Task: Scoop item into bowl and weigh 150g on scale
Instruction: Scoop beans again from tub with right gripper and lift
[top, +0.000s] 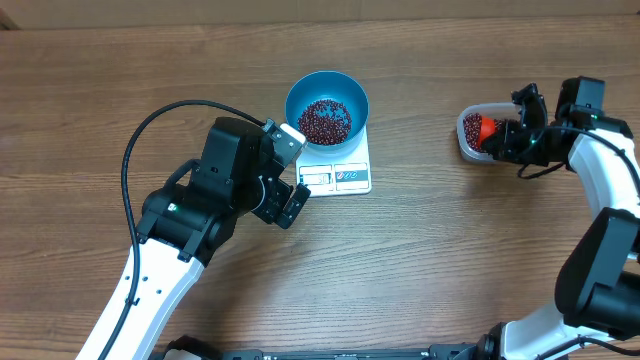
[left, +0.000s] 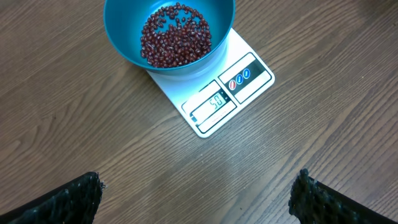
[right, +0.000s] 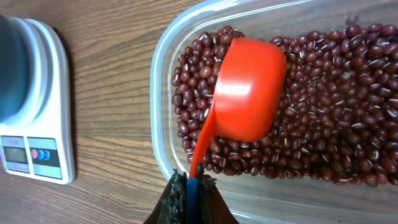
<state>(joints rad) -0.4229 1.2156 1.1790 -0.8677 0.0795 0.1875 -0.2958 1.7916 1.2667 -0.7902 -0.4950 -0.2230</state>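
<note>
The table (top: 450, 250) had a brown wood-grain top, fine-lined and matt. The bowl (top: 305, 92) was smooth blue plastic with a soft sheen on its wall. The scale (top: 340, 177) was smooth white plastic, its label panel glossier than the rest. The beans (top: 326, 120) had smooth, faintly shiny skins. At the right, the tub (right: 163, 93) was clear, thin, glossy plastic, and the scoop (right: 249, 87) was glossy orange-red plastic that caught the light. The pads (left: 68, 202) of the left gripper (left: 198, 186) were black, rough and pebbled; the right gripper (right: 189, 200) looked dark and matt. The left arm (top: 140, 300) had a smooth white shell.
</note>
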